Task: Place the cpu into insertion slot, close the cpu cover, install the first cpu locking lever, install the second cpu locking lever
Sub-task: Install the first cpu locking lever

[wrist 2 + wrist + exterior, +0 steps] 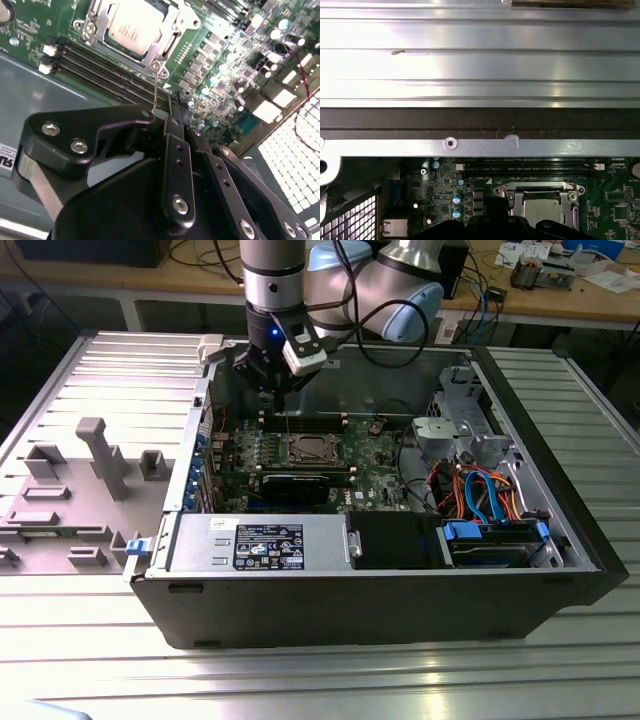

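The gripper (176, 111), fingers together, is in front of the lever (155, 87), its top hiding behind them. The cover (101, 19) is lying over the cpu (132, 27), partly cropped.

Shiny metal cpu cover (101, 21); matt black gripper (175, 114).

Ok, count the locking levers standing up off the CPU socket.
1. A thin wire lever rises from the corner of the cpu cover up to the tool in the second wrist view. A second lever may lie flat or be hidden; I cannot tell.
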### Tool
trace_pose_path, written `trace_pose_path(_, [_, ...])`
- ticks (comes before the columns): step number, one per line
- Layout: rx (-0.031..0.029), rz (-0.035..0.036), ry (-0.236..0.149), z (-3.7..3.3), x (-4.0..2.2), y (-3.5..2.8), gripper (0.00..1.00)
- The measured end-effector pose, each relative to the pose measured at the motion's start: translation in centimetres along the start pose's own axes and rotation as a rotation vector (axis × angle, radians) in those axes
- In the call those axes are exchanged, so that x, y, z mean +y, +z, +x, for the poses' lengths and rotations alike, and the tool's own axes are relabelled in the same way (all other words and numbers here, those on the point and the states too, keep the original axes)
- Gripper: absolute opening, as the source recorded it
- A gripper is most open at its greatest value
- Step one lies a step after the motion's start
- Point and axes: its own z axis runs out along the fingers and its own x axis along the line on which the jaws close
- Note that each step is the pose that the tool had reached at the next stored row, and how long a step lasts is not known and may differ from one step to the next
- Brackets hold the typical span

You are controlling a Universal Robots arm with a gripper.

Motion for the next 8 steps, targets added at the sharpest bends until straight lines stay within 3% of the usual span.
trace_pose_path(8, [-0.0002,0.0010,0.000,-1.46,0.02,0.16,0.11])
